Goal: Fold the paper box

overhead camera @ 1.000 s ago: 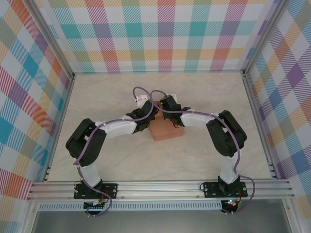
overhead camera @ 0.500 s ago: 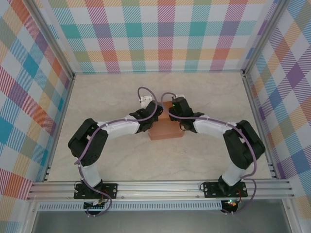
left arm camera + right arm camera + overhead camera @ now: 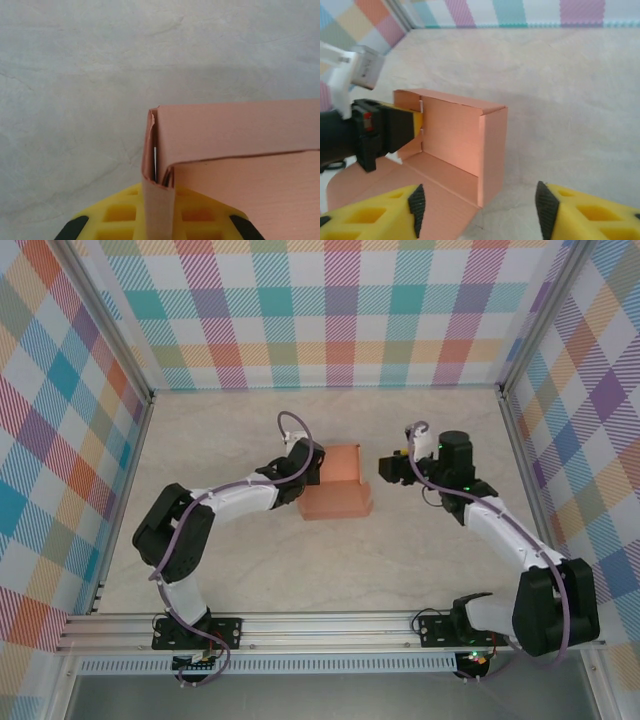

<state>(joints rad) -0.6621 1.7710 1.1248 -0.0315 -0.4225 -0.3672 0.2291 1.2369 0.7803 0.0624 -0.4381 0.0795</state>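
paper box [image 3: 338, 498] of matte salmon card, one wall tight in left gripper [image 3: 317, 471], right gripper [image 3: 385, 468] agape

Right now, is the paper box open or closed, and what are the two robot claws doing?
paper box: half folded, walls up, top open, one flap flat on the table.
left gripper: shut on the box's side wall.
right gripper: open, empty, apart from the box.
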